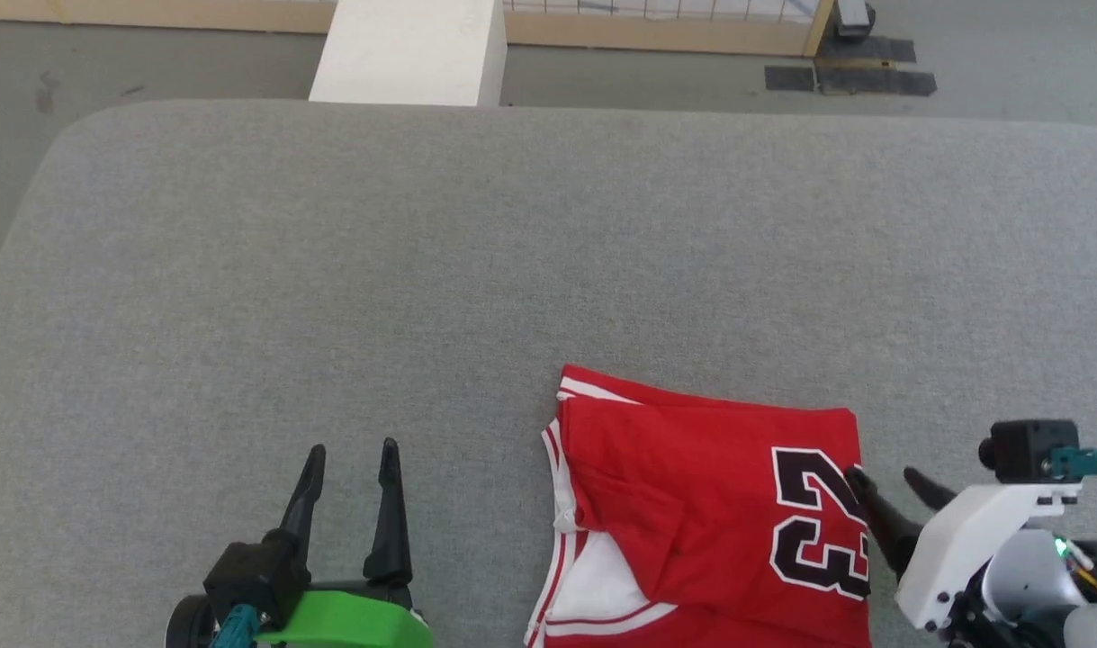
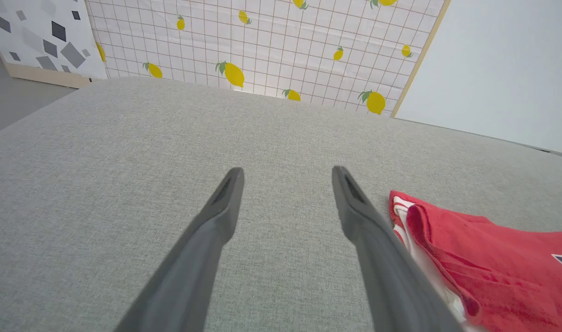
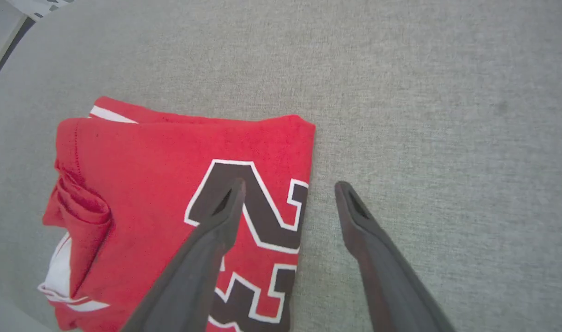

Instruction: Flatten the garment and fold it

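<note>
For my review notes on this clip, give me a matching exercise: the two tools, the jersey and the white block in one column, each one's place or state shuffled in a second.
1. left tool
2. right tool
3. red jersey
4. white block

A. folded, "23" print facing up
B. open, astride the jersey's edge
C. beyond the far edge of the grey surface
D. open over bare surface, clear of the jersey

Pairs: 1-D, 2-B, 3-A, 4-C

The folded red garment (image 1: 692, 504) bears a black, white-outlined "23" print (image 1: 818, 522).
</note>
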Tool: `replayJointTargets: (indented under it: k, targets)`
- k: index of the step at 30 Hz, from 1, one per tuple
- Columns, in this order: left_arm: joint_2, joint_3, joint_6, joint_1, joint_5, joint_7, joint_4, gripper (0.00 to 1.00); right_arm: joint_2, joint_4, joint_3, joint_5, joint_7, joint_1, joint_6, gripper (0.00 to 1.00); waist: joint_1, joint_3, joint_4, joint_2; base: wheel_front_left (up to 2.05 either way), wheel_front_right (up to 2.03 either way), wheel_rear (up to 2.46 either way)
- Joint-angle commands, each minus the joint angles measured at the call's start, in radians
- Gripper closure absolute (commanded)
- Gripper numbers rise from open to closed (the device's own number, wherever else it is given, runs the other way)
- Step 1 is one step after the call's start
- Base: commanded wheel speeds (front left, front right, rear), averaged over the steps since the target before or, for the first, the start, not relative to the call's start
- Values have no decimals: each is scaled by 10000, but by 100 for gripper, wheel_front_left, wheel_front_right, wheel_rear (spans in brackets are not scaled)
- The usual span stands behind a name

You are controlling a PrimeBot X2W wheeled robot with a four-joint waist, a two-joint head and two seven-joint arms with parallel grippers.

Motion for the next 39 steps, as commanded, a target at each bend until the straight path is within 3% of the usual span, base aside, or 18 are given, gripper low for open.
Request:
replayJointTargets:
  k: [1,8,9,11,17,25,32,39]
  targets:
    - [54,9,40,-247,84,4,-1,0,158,83,-91,-50,36,63,-15,0,0,107,-45,0,0,0,0]
    - [220,-138,-8,-537,231,186,-87,0,540,1619,-53,-36,179,-227,-15,0,0,149,353,0,0,0,0]
    - [237,-140,-3,-521,231,200,-91,0,554,1781,1,12,206,-263,-15,16,0,127,378,0,0,0,0]
    - [269,-151,8,-474,223,234,-86,0,577,2102,104,103,204,-344,-15,100,0,41,433,0,0,0,0]
    - [347,-109,107,-236,157,304,-124,0,598,2535,315,187,-170,-561,-15,100,0,-350,358,0,0,0,0]
    - [493,-68,132,-63,92,358,-318,0,391,2402,121,-360,-83,-1269,-15,100,0,-735,-353,0,0,0,0]
    - [519,-96,164,-140,90,412,-391,0,-739,2280,180,-700,394,-2372,-15,100,0,-732,-1193,0,0,0,0]
    - [598,-86,182,-410,158,449,-473,0,-2508,2460,741,-816,664,-3636,-15,100,0,-323,-1926,0,0,0,0]
